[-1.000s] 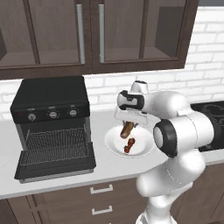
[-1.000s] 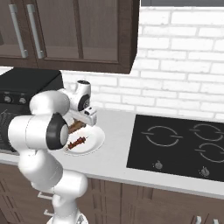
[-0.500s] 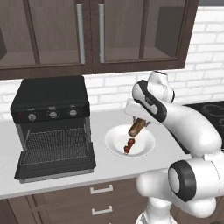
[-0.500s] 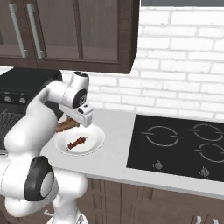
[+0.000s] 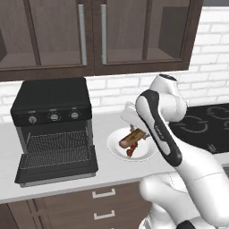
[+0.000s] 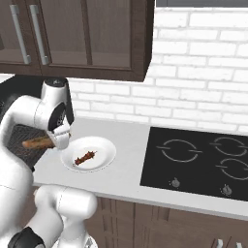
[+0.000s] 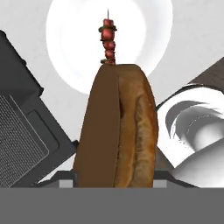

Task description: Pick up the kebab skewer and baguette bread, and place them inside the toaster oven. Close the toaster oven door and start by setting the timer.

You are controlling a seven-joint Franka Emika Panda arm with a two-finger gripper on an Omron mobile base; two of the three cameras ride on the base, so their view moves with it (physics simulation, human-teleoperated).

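Currently we are in the transfer step for the first item. The toaster oven [image 5: 53,120] stands at the left end of the counter [image 6: 131,164], with the toaster oven door [image 5: 58,167] dropped flat and the wire rack exposed. The plate [image 6: 104,147] lies on the counter between the oven and the cooktop [image 6: 203,162]. The baguette bread [image 5: 131,137] is lifted clear of the plate; the gripper [image 7: 114,181] has its fingers clamped on the loaf, one at each side, as the hand view shows. In the right base view the loaf [image 6: 38,143] hangs beside the plate's oven-side rim. The kebab skewer [image 6: 85,157] remains on the plate.

We judge the next move to be a carry toward the open cavity, with the loaf lowered onto the rack without striking the door edge. The skewer, the door and the timer knob are not yet handled.

Compared with half a second ago, the arm has folded nearer its base and the loaf has moved from over the plate toward the oven side. The skewer and plate have not moved.
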